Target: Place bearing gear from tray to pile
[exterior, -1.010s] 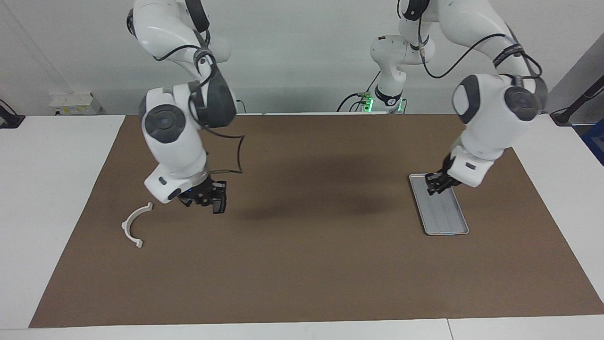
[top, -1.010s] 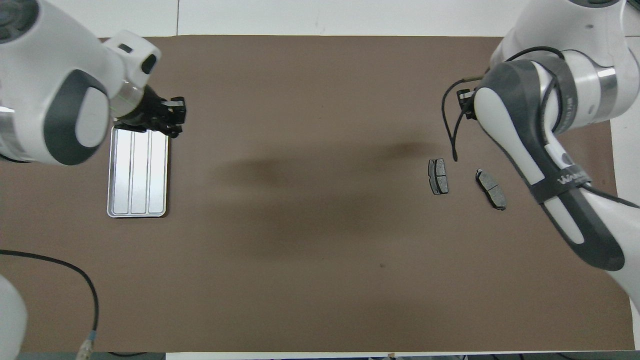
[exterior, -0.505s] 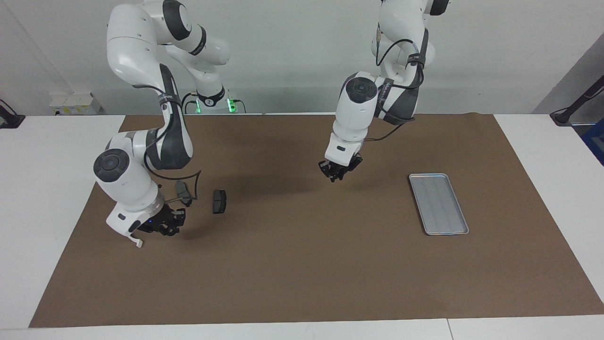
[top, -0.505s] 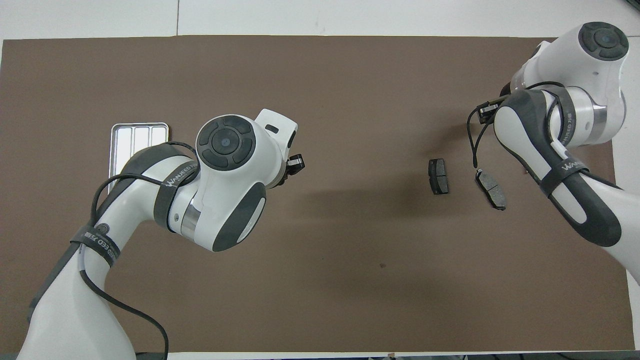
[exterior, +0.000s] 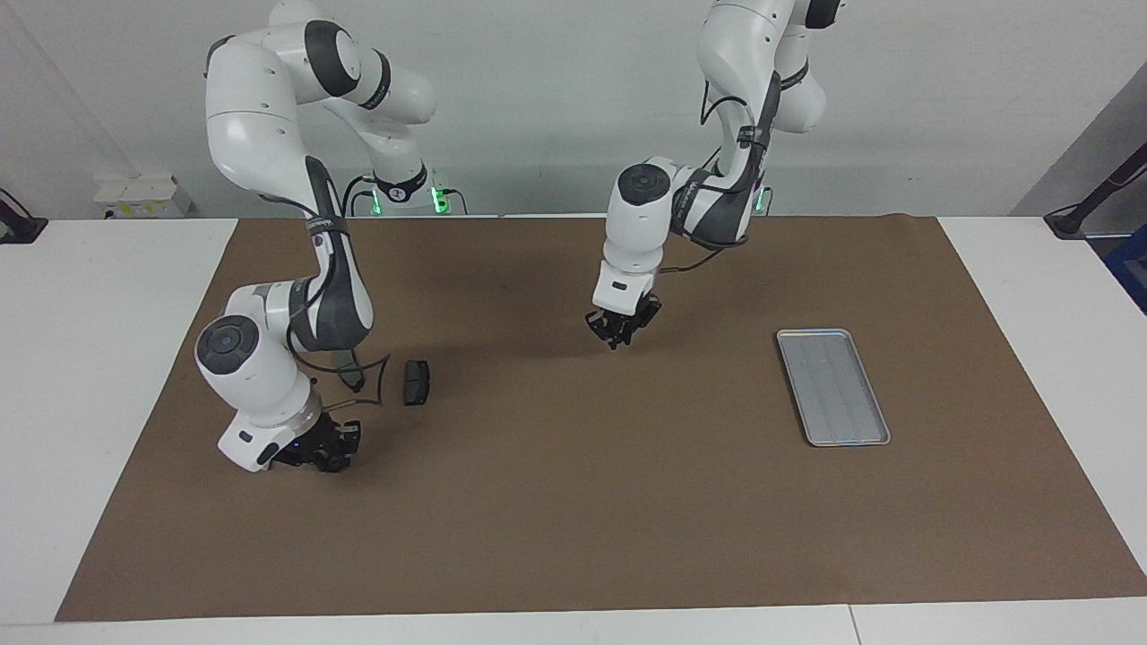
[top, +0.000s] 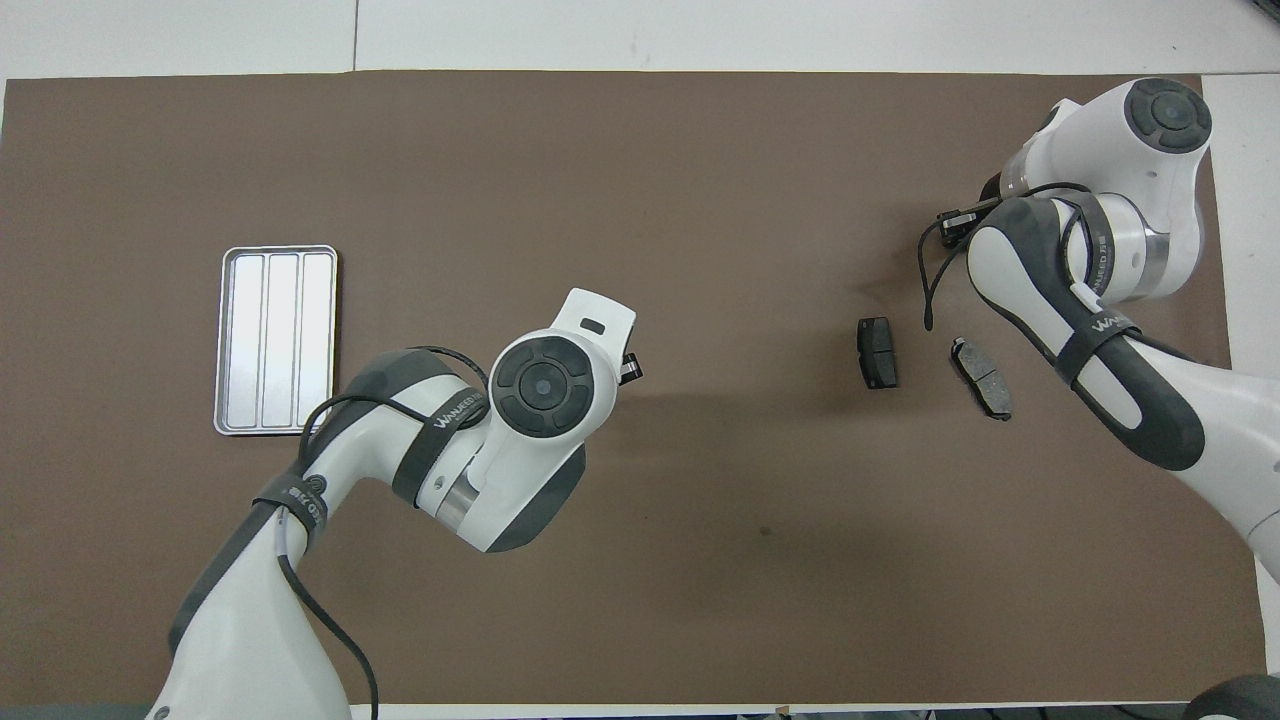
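The silver tray [exterior: 833, 385] [top: 275, 340] lies bare at the left arm's end of the mat. No bearing gear shows in either view. My left gripper [exterior: 618, 331] [top: 630, 368] hangs shut over the middle of the mat, and whether anything small sits between its tips cannot be made out. Two dark pads of the pile [exterior: 416, 382] [top: 877, 352] [top: 982, 376] lie at the right arm's end. My right gripper [exterior: 327, 448] is low over the mat beside them, its wrist covering the spot farther from the robots than the pads.
A brown mat [exterior: 573, 520] covers most of the white table. A small white box [exterior: 143, 195] stands on the table edge near the wall, off the mat at the right arm's end.
My left gripper has left the tray and travelled over the mat toward the pile. My right gripper has swung down to the spot where the white half-ring lay, which is now hidden.
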### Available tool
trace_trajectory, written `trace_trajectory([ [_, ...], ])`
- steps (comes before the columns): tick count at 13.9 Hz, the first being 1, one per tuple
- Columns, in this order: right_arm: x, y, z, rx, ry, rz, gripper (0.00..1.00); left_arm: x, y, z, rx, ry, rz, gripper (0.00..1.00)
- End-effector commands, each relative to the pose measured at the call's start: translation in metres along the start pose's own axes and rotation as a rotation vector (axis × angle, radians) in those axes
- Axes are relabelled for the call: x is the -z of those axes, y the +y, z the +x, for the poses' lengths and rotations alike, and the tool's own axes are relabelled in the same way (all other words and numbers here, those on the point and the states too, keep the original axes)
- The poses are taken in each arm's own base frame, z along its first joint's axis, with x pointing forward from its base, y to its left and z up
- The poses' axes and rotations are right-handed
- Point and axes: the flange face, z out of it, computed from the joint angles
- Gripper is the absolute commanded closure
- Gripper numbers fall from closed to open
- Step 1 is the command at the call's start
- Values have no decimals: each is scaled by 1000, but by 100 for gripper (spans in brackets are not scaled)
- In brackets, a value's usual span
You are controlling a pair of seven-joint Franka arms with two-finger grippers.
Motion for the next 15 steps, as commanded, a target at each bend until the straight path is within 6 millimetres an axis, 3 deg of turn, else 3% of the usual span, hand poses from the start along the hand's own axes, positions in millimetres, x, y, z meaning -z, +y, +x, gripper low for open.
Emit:
trace_trajectory([
  [1,-3,3,-5,4,10,-6,100,-18,6,-7,13,36,5,100],
  [2,-3,3,-6,4,3,-5,98,-23,9,-13,0,34,12,100],
  [3,-2,3,-6,2,2,-6,65,-28,12,-19,-14,34,21,100],
  [4,0,2,-6,4,4,-7,22,-34,12,-21,-11,37,29,100],
  [5,6,0,-5,7,3,-10,0,-41,13,-21,-11,50,37,100],
  [11,63,-22,-8,11,-29,-45,0,-41,11,-13,-4,68,28,100],
  [12,72,-31,-9,9,-38,-49,0,-42,11,-11,-3,67,31,27],
  [13,81,-36,-9,3,-41,-53,0,-41,11,-10,-4,64,40,0],
  [15,87,-37,-10,15,-45,-60,0,-12,12,2,12,65,64,0],
])
